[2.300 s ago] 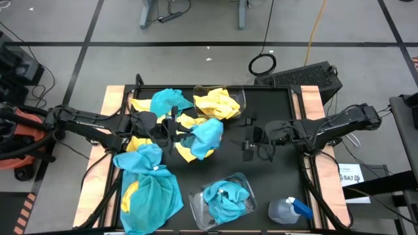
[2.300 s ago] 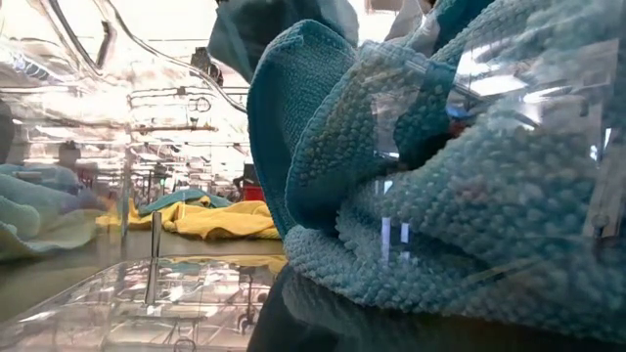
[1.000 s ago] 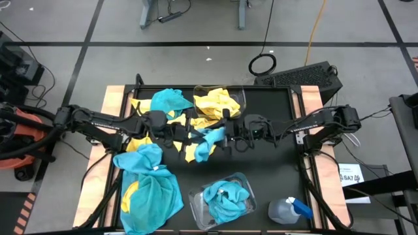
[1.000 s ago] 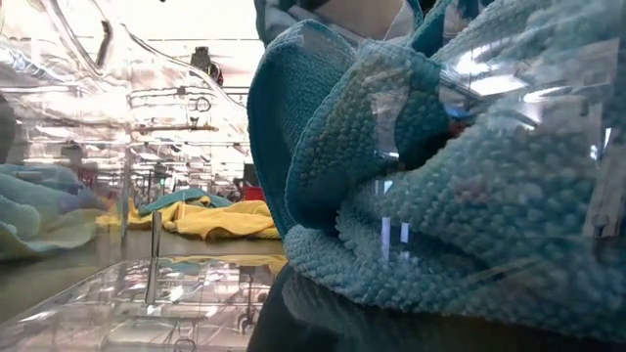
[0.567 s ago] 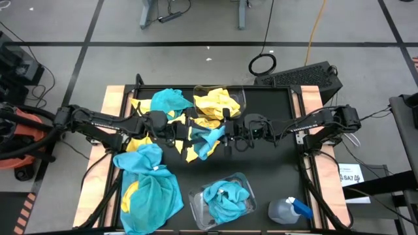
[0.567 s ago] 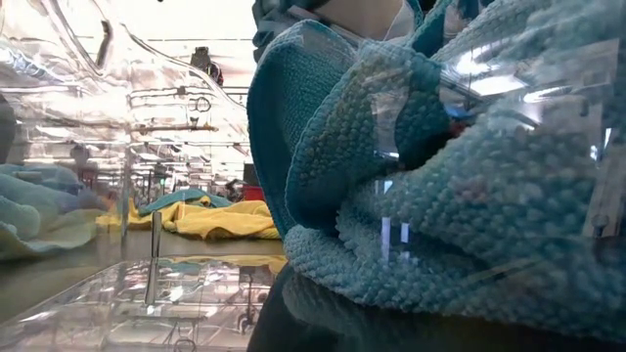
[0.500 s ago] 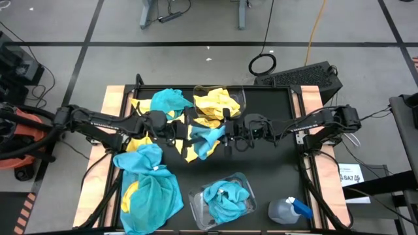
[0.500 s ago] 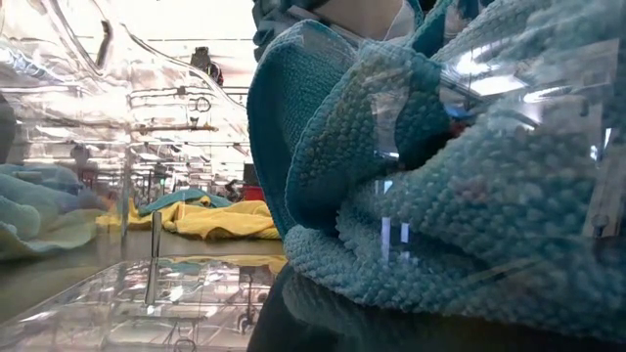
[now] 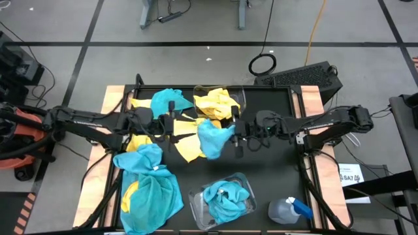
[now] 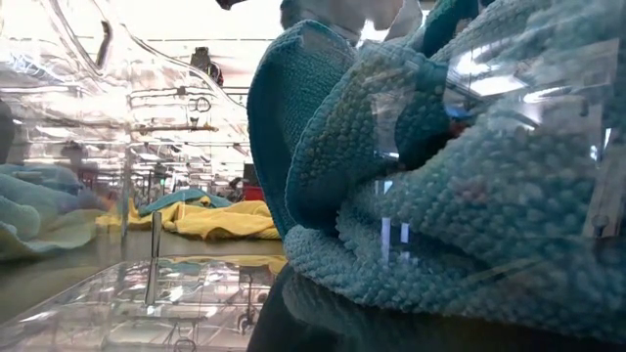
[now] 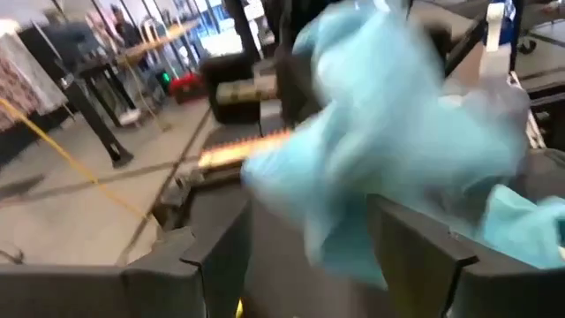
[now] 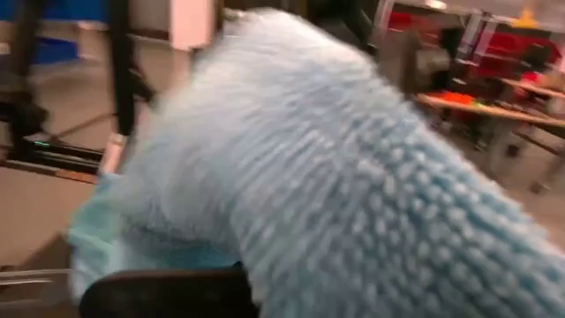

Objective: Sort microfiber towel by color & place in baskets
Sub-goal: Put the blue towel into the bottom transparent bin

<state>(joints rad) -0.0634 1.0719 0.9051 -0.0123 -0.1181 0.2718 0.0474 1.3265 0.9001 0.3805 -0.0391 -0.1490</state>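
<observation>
We have a turquoise towel [image 9: 212, 139] hanging from our right gripper [image 9: 234, 132] over the middle of the table, its fingers pinched together on one edge of the cloth so the rest droops below in loose folds. In the right wrist view the looped pile of that towel [image 12: 335, 194] fills nearly everything in front of us. Our left gripper [image 9: 168, 128] sits just to the other side of the cloth, fingers apart and holding nothing; its wrist view shows the same towel [image 11: 388, 132] beyond its spread fingers [image 11: 415, 243]. Under both grippers lie unsorted yellow towels [image 9: 186, 145], with more turquoise and yellow ones heaped along the left side. The near basket [image 9: 194, 206] already holds a turquoise towel, and the far basket [image 9: 243, 99] holds yellow ones. We judge the cloth to be light, soft and entirely limp: it will swing, stretch and trail, and its nap could drag on the towels beneath or snag a neighbour. A pinch at an edge or corner seems best, since that takes one layer only. For the drop into the near basket, we would carry it high enough that the dangling end clears the rim.
</observation>
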